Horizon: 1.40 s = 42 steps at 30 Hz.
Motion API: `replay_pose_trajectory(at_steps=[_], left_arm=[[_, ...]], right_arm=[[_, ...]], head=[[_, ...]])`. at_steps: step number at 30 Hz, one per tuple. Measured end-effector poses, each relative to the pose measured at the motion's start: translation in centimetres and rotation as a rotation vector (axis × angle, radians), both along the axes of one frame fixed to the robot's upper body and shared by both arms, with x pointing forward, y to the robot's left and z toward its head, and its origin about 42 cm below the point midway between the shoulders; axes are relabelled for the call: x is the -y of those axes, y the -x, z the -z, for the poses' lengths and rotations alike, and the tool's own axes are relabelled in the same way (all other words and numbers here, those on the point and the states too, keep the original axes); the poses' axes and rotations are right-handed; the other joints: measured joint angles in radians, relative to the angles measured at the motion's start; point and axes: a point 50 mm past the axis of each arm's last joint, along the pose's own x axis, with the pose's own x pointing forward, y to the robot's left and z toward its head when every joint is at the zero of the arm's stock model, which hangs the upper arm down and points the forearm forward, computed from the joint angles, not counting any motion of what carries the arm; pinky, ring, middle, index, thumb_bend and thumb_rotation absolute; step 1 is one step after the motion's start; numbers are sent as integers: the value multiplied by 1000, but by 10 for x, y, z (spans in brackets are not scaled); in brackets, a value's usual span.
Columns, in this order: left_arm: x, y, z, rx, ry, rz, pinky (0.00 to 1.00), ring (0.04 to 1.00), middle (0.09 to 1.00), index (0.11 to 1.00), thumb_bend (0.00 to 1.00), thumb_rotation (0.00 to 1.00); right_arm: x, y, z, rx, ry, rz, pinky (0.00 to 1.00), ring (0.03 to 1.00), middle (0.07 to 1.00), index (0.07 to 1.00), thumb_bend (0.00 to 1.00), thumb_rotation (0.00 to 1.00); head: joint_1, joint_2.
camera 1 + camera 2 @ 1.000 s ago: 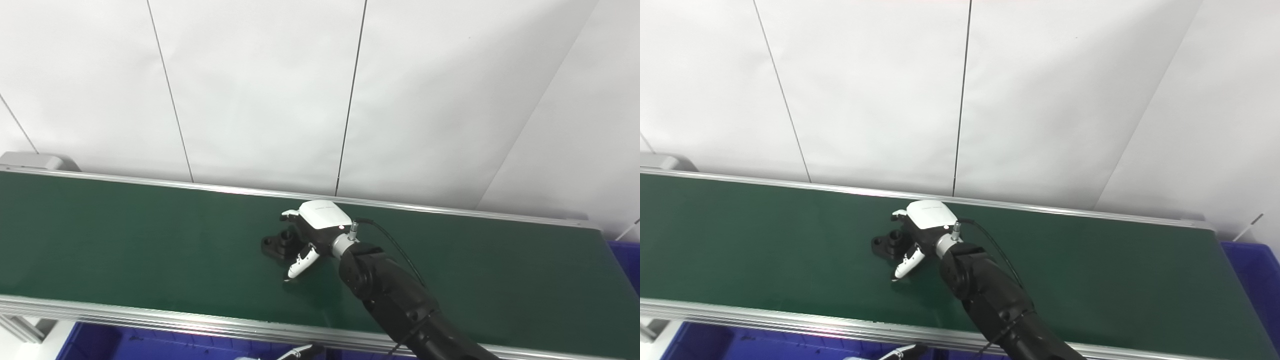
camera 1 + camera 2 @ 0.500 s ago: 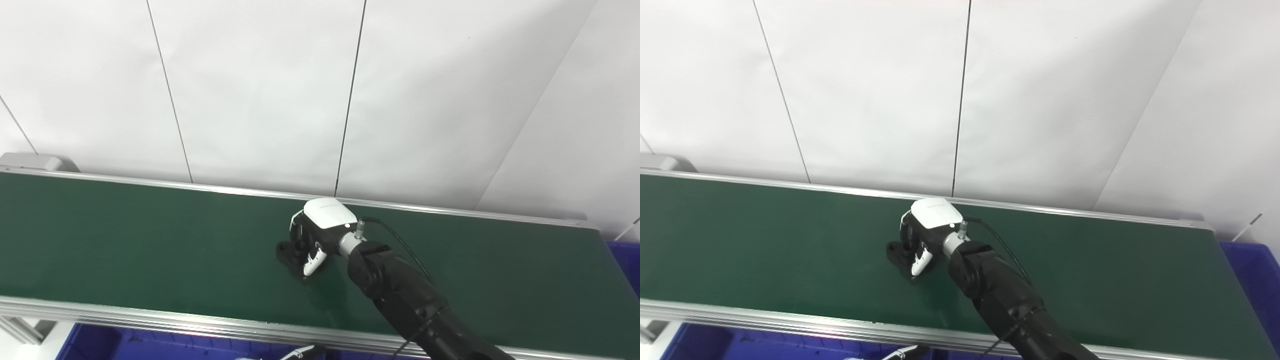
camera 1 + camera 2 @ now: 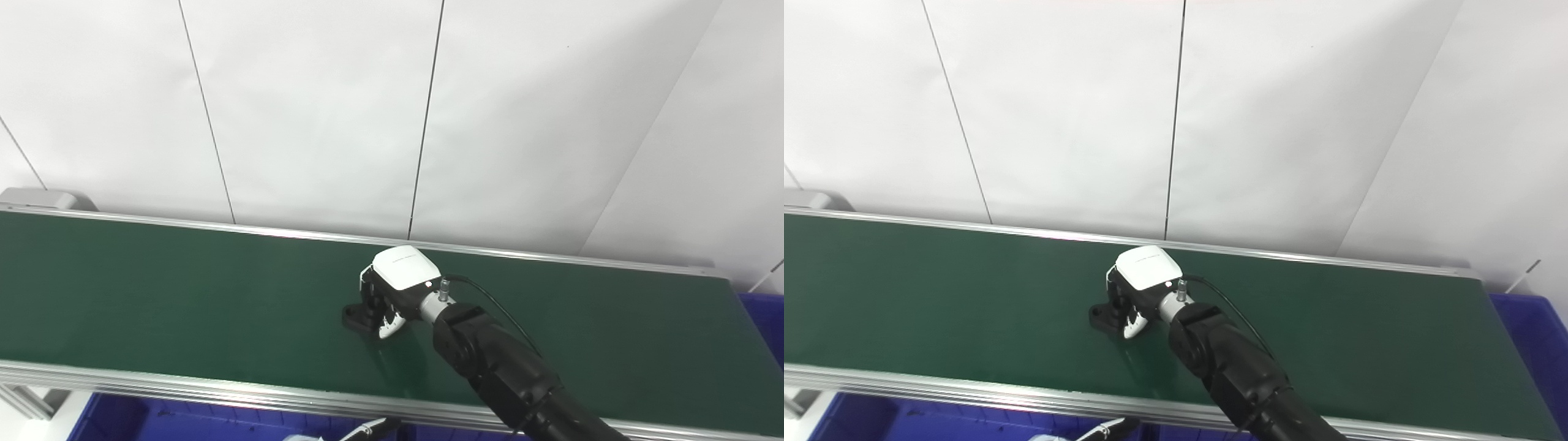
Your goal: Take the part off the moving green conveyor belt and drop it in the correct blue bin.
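Observation:
A black part point(image 3: 357, 318) with a flanged base lies on the green conveyor belt point(image 3: 153, 294), near its middle. My right hand point(image 3: 392, 288), white-backed on a black arm that comes in from the bottom right, is closed around the part's right side, with fingers and thumb wrapped on it. The same grasp shows in the right eye view point(image 3: 1136, 294), where the part's point(image 3: 1102, 317) left end sticks out from the hand. It rests low on the belt. Only a sliver of my left hand point(image 3: 367, 430) shows at the bottom edge, below the belt's front rail.
A blue bin point(image 3: 764, 321) stands past the belt's right end. More blue bins point(image 3: 184, 422) lie below the front rail point(image 3: 184, 387). A white panelled wall rises behind the back rail point(image 3: 245, 228).
My right hand went from open beside the part to closed around it. Hand and part have shifted a little to the right along the belt.

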Motion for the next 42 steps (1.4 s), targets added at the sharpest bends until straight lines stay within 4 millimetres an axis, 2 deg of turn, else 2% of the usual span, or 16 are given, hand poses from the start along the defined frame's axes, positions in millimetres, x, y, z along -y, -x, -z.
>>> replay_pose_trajectory(at_steps=[6,14,17,22,25,28,29,30,32,33,34,35,38,40,41,42], left_arm=[[0,0,0,0,1,0,881,894,897,839,891,238],[1,2,-5,3,23,7,858,890,903,849,871,233],[1,3,-5,3,24,6,862,893,905,852,868,248],[-3,7,-4,-12,29,-3,848,897,915,861,859,264],[-5,11,-6,-17,43,-7,840,899,920,866,855,267],[-7,14,-9,-18,58,2,841,904,925,867,852,262],[-8,15,-9,-27,66,1,843,904,925,867,852,263],[-8,16,-9,-30,71,0,846,907,927,867,850,261],[-11,17,-13,-25,85,5,851,907,927,866,851,263],[-12,17,-15,-21,90,5,853,909,928,866,849,266],[-14,16,-16,-17,92,1,859,912,929,867,846,264],[-16,16,-18,-13,92,0,862,914,930,867,845,263],[-22,15,-22,-2,100,-3,866,921,928,864,856,273],[-25,15,-25,4,102,-9,861,921,926,862,863,270],[-26,16,-27,10,107,-10,858,921,926,860,866,268],[-28,17,-29,13,113,-15,859,926,928,858,868,262]], right_arm=[[12,11,2,17,-25,-2,293,378,498,539,511,0],[25,59,1,-89,-153,-31,269,348,470,559,507,0],[40,67,-11,-84,-199,-13,287,349,471,558,507,0],[74,79,-59,-23,-347,53,275,348,461,553,508,0],[87,94,-61,-35,-378,80,238,388,505,495,517,0],[101,115,-56,-79,-414,123,247,356,468,538,510,0],[108,121,-55,-89,-429,145,238,373,490,513,514,0],[114,127,-57,-91,-442,166,249,355,477,542,509,0],[128,137,-61,-78,-451,200,252,346,470,554,506,0],[135,142,-62,-71,-448,212,252,344,466,556,506,0],[140,146,-61,-71,-444,224,252,367,488,522,511,0],[145,150,-61,-72,-443,233,251,381,502,502,515,0],[155,165,-54,-100,-442,259,241,391,506,489,517,0],[162,176,-47,-136,-443,276,259,371,484,522,512,0],[167,182,-42,-164,-442,291,268,358,470,543,509,0],[171,188,-37,-188,-437,304,263,386,496,506,515,0]], head=[[-3,8],[-23,35],[-26,38],[-35,60],[-44,83],[-51,93],[-51,94],[-66,118],[-72,127],[-86,147],[-101,169],[-101,169],[-115,193],[-141,238],[-141,238],[-155,264]])
